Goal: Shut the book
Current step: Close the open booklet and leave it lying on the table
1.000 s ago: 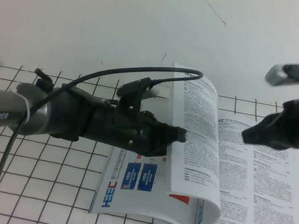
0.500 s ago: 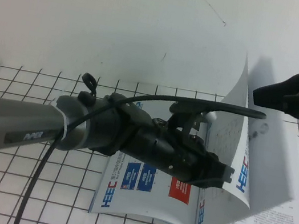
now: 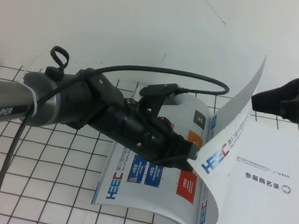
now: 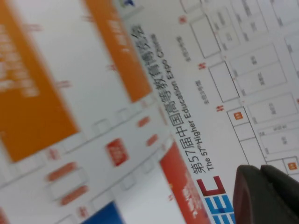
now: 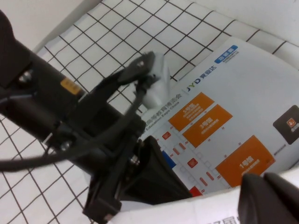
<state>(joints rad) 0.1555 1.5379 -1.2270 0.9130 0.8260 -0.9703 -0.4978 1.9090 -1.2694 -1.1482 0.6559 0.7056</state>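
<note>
- The thin, glossy white paperback book (image 3: 251, 194) lies open on the white table (image 3: 38, 185) with a black grid, directly under and ahead of the black left gripper (image 3: 188, 152).
- One leaf (image 3: 226, 154) stands raised and curled, carrying a blue and red "HEEC" logo. It rises just past the left gripper's tip, which seems to touch its underside.
- The pages below that gripper show orange, red and blue blocks.
- Whether the left gripper is open or closed cannot be told.
- The black right gripper (image 3: 261, 100) hovers beside the leaf's upper edge, above the book's plain white half. Its opening cannot be told either.
</note>
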